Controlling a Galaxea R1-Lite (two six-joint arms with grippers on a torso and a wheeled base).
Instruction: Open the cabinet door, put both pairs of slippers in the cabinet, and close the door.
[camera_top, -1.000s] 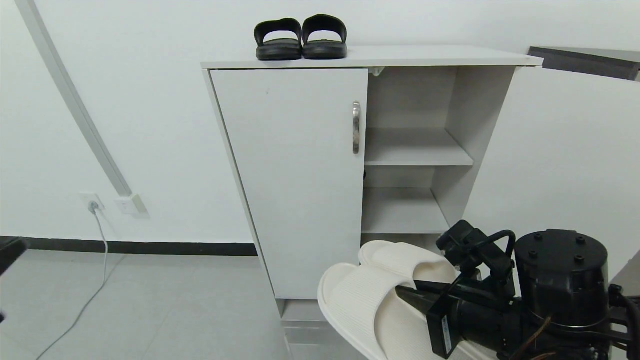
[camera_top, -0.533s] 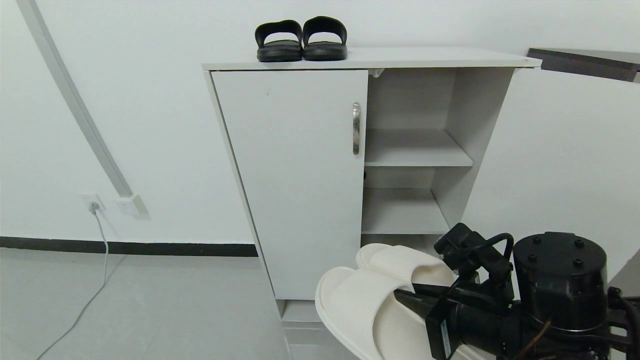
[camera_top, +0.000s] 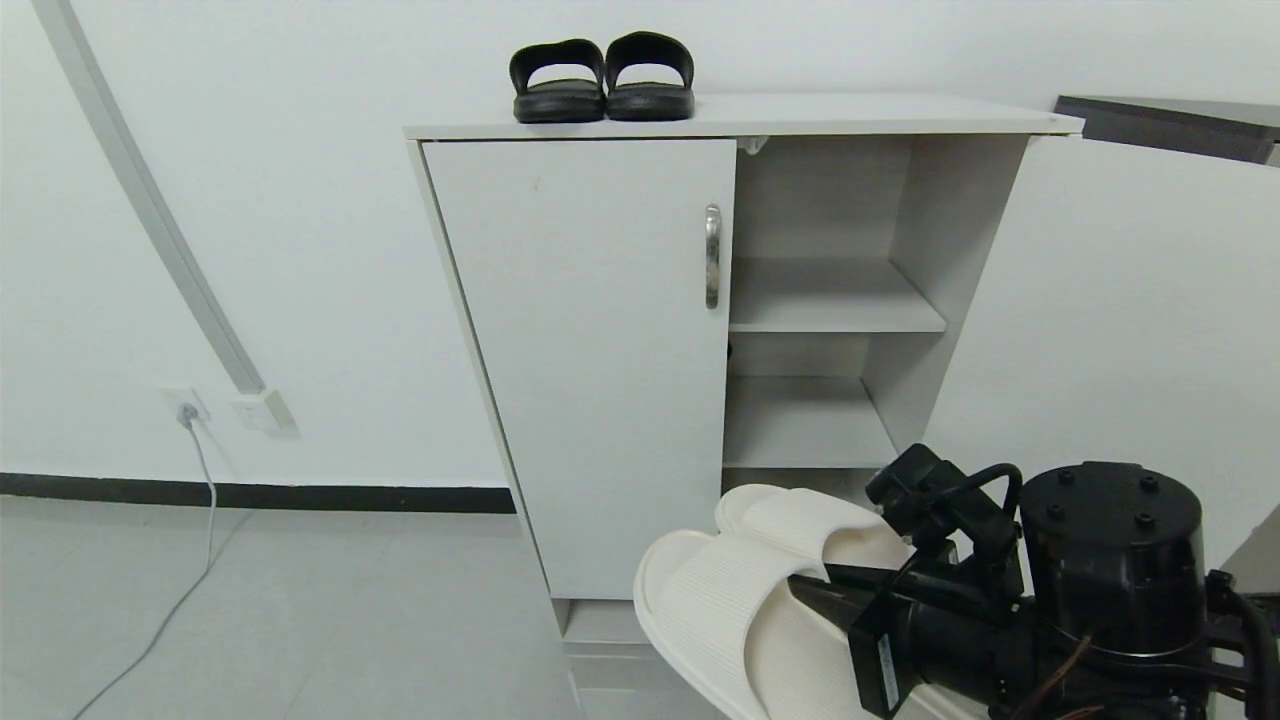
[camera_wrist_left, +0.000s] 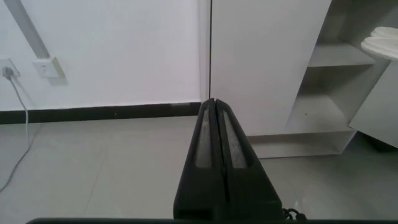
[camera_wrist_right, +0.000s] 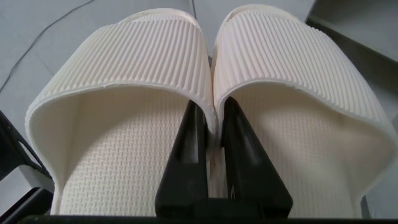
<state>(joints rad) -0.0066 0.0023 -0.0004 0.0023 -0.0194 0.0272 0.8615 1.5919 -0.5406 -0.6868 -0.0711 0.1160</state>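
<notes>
Barely anything shifted in 1 s: my right claw (camera_top: 812, 588) stays pinched on the inner edges of the 2 white slippers (camera_top: 725, 610), before the open cabinet (camera_top: 580, 370); black slippers (camera_top: 601, 80) sit on top. My left claw (camera_wrist_left: 214, 134) is closed, empty.

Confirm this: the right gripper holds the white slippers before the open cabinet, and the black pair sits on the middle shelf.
Wrong on one point: the head view shows the black pair on top of the cabinet, not on a shelf. The rest is right.
</notes>
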